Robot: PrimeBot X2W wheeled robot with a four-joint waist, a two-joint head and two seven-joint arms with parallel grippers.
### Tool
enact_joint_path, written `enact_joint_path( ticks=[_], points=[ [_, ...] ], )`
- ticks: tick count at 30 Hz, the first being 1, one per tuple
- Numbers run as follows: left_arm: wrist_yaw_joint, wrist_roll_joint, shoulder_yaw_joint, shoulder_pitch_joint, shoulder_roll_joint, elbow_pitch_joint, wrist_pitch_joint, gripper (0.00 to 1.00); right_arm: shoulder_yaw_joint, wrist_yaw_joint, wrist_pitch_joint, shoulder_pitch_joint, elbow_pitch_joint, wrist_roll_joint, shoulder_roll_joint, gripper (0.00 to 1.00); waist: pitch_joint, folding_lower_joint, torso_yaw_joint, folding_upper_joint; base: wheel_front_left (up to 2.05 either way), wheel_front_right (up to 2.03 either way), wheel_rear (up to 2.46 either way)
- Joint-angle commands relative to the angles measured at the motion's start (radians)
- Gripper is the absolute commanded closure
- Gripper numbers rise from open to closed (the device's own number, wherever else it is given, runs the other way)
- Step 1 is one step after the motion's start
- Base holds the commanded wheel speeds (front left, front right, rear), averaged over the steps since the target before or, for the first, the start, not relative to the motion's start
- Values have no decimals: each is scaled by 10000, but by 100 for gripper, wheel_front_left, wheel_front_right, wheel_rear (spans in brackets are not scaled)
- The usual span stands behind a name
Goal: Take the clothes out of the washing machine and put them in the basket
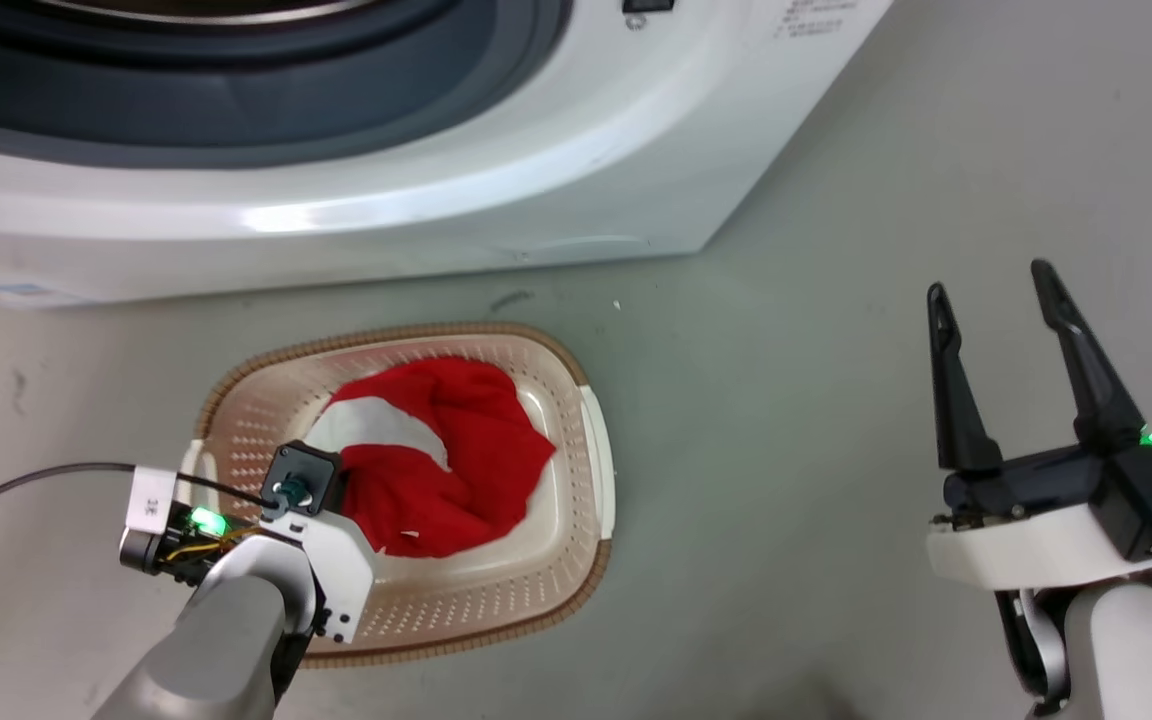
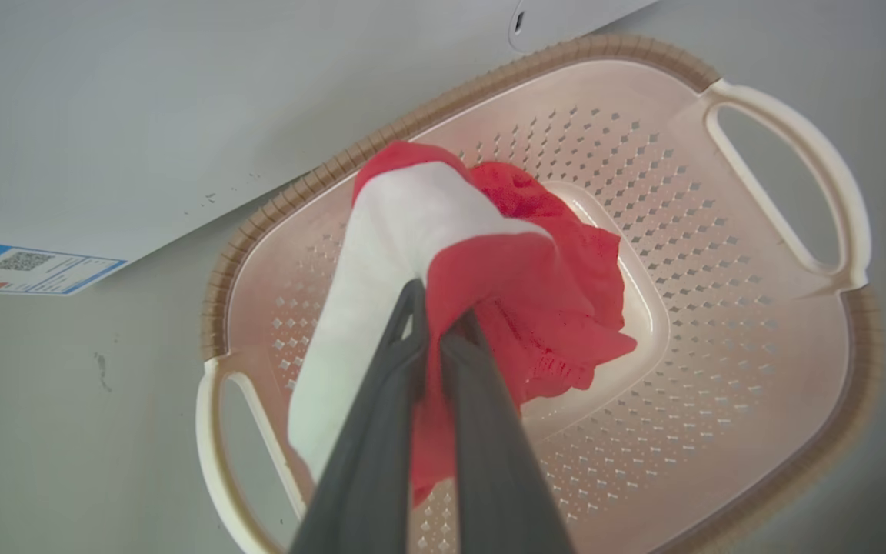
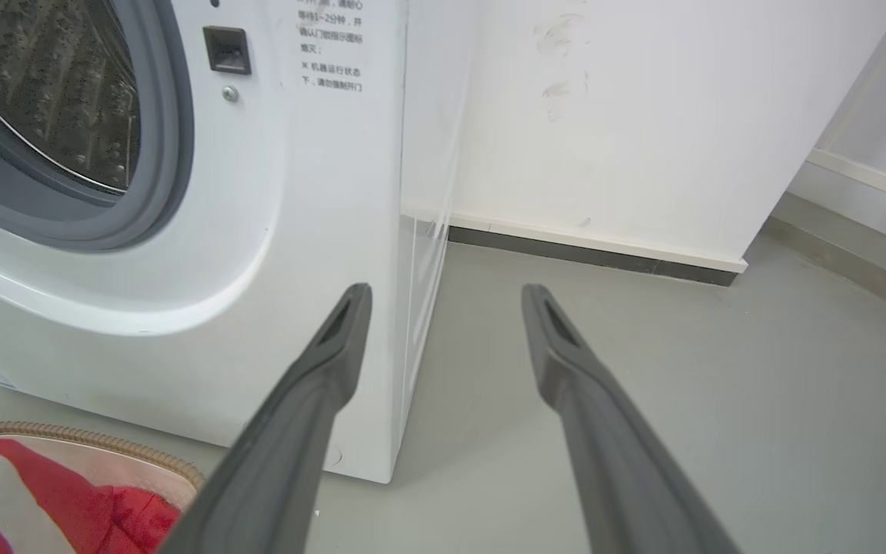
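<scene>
A red garment with a broad white stripe [image 1: 436,450] hangs into the cream basket [image 1: 556,570] on the floor before the washing machine [image 1: 356,200]. My left gripper [image 2: 439,308] is shut on a fold of that garment [image 2: 504,261] held up above the basket; in the head view its fingers are hidden behind the wrist [image 1: 306,500]. Far to the right, my right gripper [image 1: 996,285] stands open and empty over bare floor. In the right wrist view its fingers [image 3: 335,346] point past the machine's corner [image 3: 335,192], with the basket rim [image 3: 104,446] at lower left.
The grey rubber-ringed porthole [image 3: 143,154] stands open, showing steel drum. A white wall with a dark skirting [image 3: 604,258] runs behind the machine's right side. A black cable [image 1: 26,485] loops from my left wrist. Grey floor [image 1: 786,450] lies between basket and right arm.
</scene>
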Motion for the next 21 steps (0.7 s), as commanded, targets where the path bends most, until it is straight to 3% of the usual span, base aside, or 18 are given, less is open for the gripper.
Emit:
enact_joint_path(
  ticks=[1, 10, 21],
  points=[
    [-79, 3, 5, -319, -114, 372, -82, 100, -35, -14, -24, -265, -118, -57, 15, 0, 739, -2, -342, -1, 0, 0, 0],
    [-192, -361, 310, -1525, -457, 2629, -177, 100, -43, -14, -24, -572, -469, 157, 16, 0, 2020, -2, -824, -1, 0, 0, 0],
    [-105, -508, 378, -2147, -619, 3593, -394, 100, 77, -14, -24, -764, -555, 384, 16, 0, 2621, -2, -1048, -1, 0, 0, 0]
  ],
)
